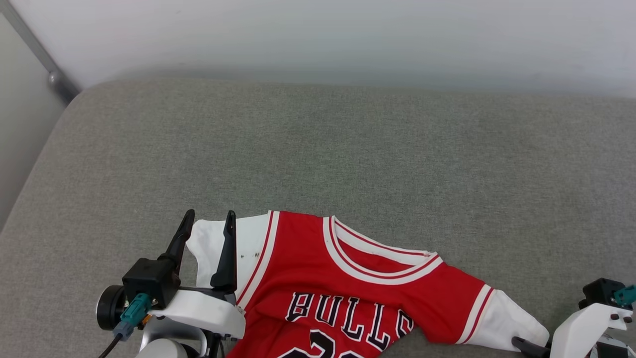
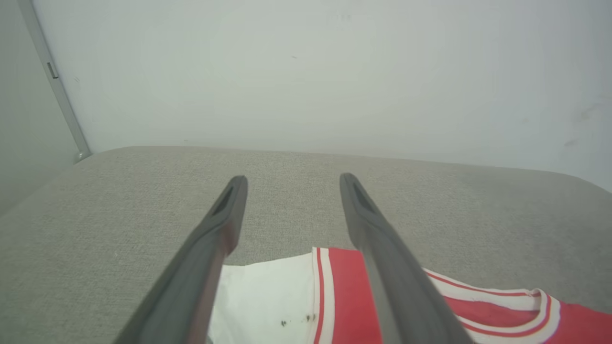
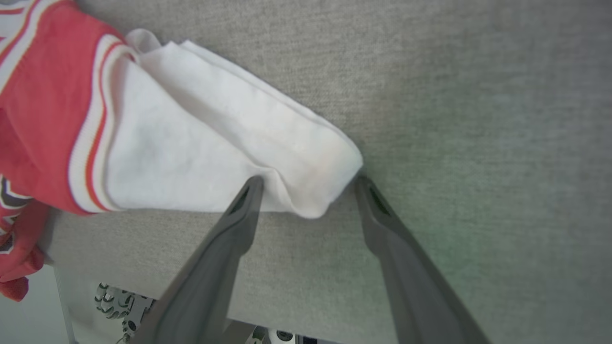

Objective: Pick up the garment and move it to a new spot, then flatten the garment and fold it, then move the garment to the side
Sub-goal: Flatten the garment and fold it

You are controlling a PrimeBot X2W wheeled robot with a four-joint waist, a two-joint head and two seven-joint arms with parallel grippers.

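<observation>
Your left gripper (image 1: 209, 217) is spread wide and holds nothing. Its fingers reach over one white sleeve (image 1: 206, 248) of the jersey (image 1: 348, 268). Your right gripper (image 3: 310, 181) is spread wide too and unclenched. The end of the other sleeve (image 3: 215, 143) lies between its tips, and you cannot tell whether they touch the cloth. The jersey lies face up at the near edge of the grey cushion (image 1: 318, 149), collar pointing away from you. Bare cushion stretches beyond it to a pale wall (image 1: 318, 40).
</observation>
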